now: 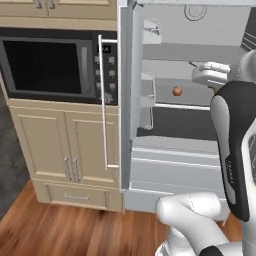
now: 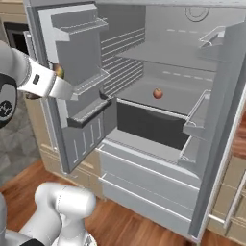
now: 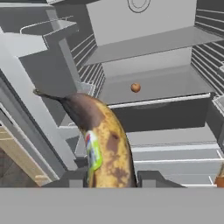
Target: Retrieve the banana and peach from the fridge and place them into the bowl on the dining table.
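The gripper [image 3: 111, 177] is clamped on the banana [image 3: 103, 140], held out in front of the open fridge [image 2: 158, 158]. The peach [image 2: 157, 93] sits alone on a middle shelf [image 2: 168, 96] inside.

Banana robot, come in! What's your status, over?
Gripper shut on banana, just outside the open fridge. Peach sits on the middle shelf. Nothing blocking, over.
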